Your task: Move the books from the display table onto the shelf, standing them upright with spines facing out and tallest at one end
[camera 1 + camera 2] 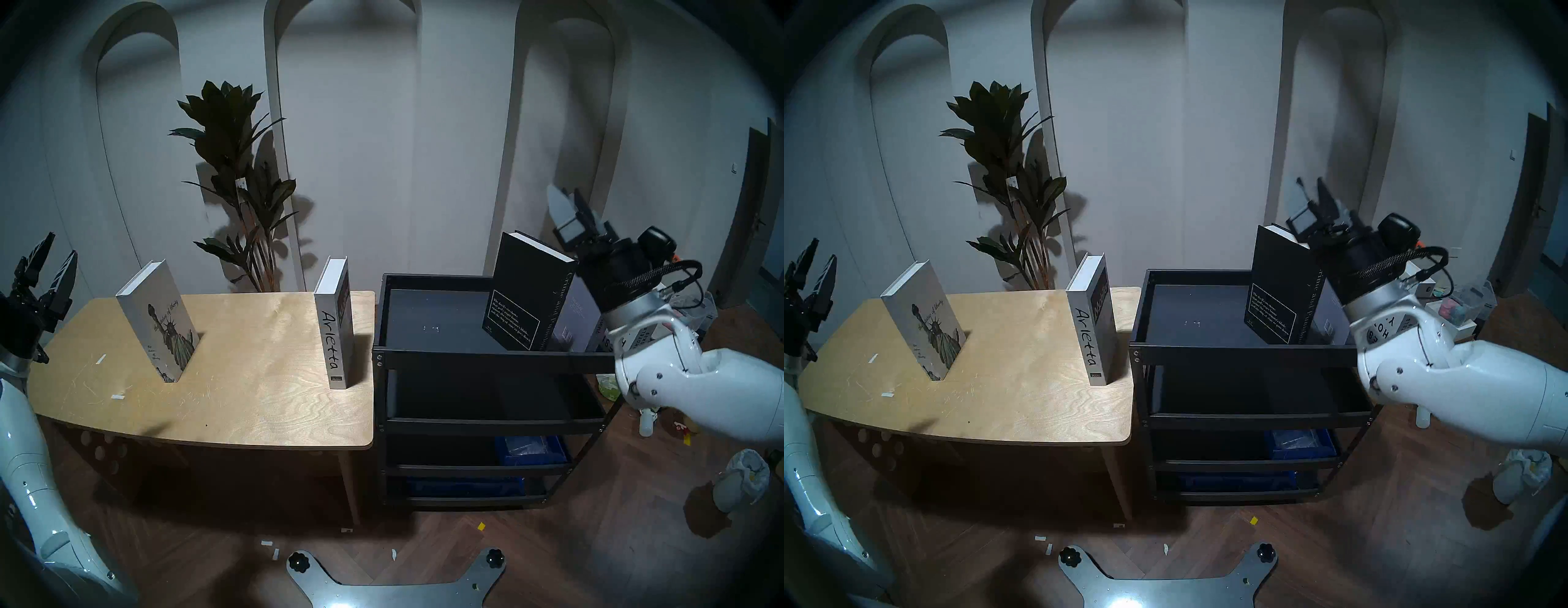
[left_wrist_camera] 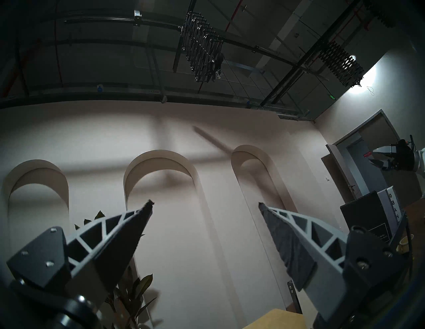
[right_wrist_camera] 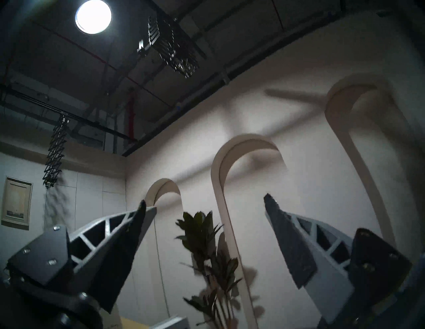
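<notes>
Two books stand upright on the light plywood worktop (image 1: 237, 382) with rounded corners: the pale grey Statue of Liberty hardcover (image 1: 159, 320) toward its left and the white "Arietta" hardcover (image 1: 335, 322) near its right edge, just beside the black metal tiered trolley (image 1: 488, 358) that serves as the shelf. What looks like a dark cover stands against the far side of "Arietta"; whether it is a separate book is unclear.

The trolley's lipped top tray holds the black "Crime and Punishment" hardcover (image 1: 528, 293), upright but leaning slightly, with a pale grey book (image 1: 579, 318) beside it on its right, largely hidden by the right arm. A further white spine is barely visible there. The middle tier looks bare; blue bins (image 1: 530, 450) sit on the lower tiers.

The right hand (image 1: 570, 212) is raised above and in front of the black book, fingers spread wide and holding nothing. The left hand (image 1: 46, 263) hangs beside the worktop's left end, likewise wide open and empty.

The next pick is probably "Arietta". To do it well, the hand should come down over its top edge, pinch across both covers, lift straight, and set it against the black book so that one is propped upright, spine facing out.
</notes>
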Available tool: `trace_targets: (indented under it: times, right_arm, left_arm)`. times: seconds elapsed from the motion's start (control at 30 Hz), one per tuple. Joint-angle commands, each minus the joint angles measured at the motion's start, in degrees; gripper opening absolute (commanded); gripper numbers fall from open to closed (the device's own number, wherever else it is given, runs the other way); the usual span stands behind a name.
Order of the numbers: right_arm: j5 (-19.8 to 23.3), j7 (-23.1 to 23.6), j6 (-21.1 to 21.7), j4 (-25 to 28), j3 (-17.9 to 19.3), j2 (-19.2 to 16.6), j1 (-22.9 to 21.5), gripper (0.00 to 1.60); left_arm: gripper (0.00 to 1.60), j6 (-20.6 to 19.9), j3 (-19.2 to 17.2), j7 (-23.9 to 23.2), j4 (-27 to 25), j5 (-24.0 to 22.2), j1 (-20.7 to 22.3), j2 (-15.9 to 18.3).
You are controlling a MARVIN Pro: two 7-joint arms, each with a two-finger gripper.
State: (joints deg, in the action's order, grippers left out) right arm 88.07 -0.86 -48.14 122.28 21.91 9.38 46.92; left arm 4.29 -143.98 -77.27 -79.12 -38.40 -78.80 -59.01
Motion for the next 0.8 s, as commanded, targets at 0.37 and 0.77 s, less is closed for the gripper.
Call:
trace_targets:
  times: [0.37,0.77]
  right_arm:
    - [-8.6,-21.9,18.2,2.9,-8.0,14.4,0.2,1.60]
    - [-17.3,-34.2,24.1,4.4,-9.7,20.9,-2.1,1.60]
  left_arm:
    - [1.60,0.4,0.0,-0.1,-0.8,0.0,0.4,0.6]
    - [1.60,0.6,0.0,-0.1,-0.8,0.0,0.4,0.6]
